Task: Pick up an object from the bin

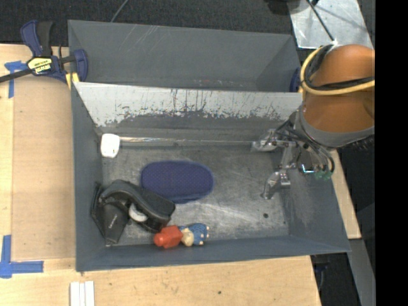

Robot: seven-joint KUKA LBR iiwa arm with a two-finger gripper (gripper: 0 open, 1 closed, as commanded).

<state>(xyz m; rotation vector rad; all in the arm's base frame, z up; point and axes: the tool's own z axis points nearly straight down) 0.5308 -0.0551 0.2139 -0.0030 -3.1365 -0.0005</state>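
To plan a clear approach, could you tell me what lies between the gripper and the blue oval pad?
That stretch is bare: in the camera view, just grey bin floor separates the gripper from the blue oval pad.

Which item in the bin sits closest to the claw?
The blue oval pad, mid-bin; the white piece, black object and red-blue toy lie further from the claw.

The bin (191, 110) is matt grey metal, scratched and worn on back wall and floor, the blue oval (177, 181) looks like matt, finely textured cloth, the white block (109, 145) and black tool (127, 210) smooth plastic, the red-and-blue figure (182, 236) glossy plastic, the claw (278, 185) bare shiny metal under a glossy orange cover (341, 81).
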